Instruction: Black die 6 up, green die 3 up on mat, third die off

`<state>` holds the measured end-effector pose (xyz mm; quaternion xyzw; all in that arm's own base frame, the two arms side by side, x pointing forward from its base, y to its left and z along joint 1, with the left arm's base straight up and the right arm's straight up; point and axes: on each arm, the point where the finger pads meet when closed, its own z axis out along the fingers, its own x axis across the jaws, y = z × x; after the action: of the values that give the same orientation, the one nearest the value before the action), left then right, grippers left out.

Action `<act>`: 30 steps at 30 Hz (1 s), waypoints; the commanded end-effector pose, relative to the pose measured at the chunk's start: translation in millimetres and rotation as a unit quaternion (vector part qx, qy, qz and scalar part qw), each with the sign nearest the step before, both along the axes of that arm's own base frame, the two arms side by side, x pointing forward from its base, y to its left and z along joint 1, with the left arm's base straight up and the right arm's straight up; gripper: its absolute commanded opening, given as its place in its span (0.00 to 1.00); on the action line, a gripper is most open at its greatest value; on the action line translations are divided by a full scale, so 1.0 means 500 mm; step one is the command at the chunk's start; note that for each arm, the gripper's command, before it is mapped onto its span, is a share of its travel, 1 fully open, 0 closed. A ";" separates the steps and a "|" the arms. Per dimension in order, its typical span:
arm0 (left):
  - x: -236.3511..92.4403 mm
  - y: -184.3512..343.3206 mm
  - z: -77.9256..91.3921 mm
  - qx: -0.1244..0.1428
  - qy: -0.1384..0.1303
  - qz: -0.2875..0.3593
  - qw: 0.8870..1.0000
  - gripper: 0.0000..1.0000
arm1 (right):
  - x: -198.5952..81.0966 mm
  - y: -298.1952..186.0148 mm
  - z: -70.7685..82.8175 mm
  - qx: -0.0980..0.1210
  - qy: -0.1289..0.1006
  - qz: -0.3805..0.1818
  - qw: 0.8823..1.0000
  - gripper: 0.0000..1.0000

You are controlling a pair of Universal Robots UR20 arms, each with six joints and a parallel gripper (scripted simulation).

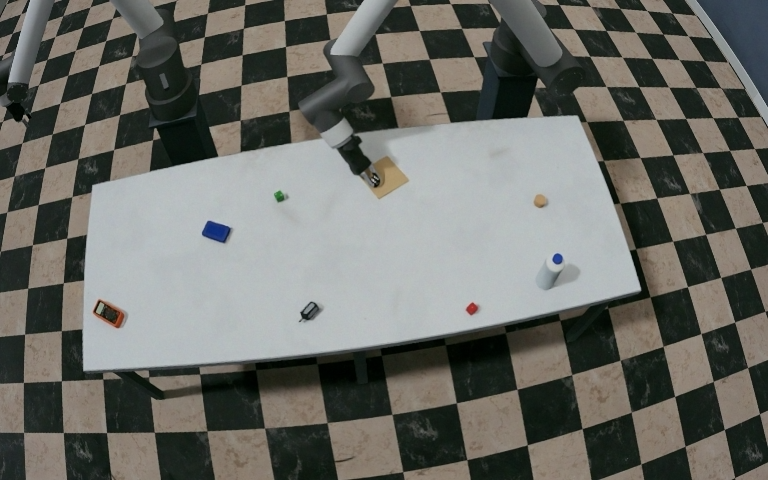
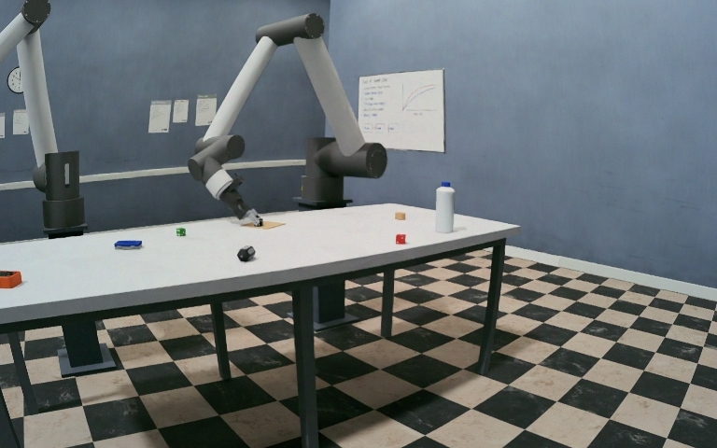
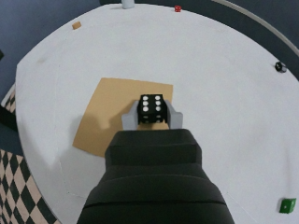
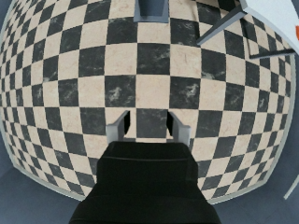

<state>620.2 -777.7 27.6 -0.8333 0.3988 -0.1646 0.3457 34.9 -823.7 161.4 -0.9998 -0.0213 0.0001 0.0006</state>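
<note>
Black die (image 1: 375, 179) (image 2: 260, 222) (image 3: 152, 104) sits gripped between the partly open fingers of the left hand (image 1: 372, 180) (image 2: 258, 220) (image 3: 151, 107), over the mat (image 1: 393, 175) (image 2: 273, 225) (image 3: 103, 112), its six pips facing the wrist camera. Well apart from that hand, off the mat on the surface (image 1: 362, 254) (image 2: 338, 237) (image 3: 224, 93), lie the green die (image 1: 279, 196) (image 2: 180, 231) (image 3: 287, 205) to one side and the red die (image 1: 471, 309) (image 2: 400, 239) (image 3: 177, 8) beyond. Right hand (image 1: 25, 117) (image 4: 149, 125), wide open, holds nothing.
</note>
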 end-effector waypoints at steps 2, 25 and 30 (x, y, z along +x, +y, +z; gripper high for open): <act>0.000 -0.001 0.002 -0.001 0.000 0.000 1.000 0.57 | 0.000 -0.001 0.001 -0.001 0.000 0.000 1.000 1.00; 0.000 -0.001 0.002 -0.001 0.000 0.000 1.000 0.63 | 0.000 -0.001 0.001 -0.001 0.000 0.000 1.000 1.00; 0.000 -0.001 0.002 -0.001 0.000 0.000 1.000 0.69 | 0.000 -0.001 0.001 -0.001 0.000 0.000 1.000 1.00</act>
<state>620.2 -777.7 27.6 -0.8333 0.3988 -0.1646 0.3457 34.9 -823.7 161.4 -0.9998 -0.0213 0.0001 0.0006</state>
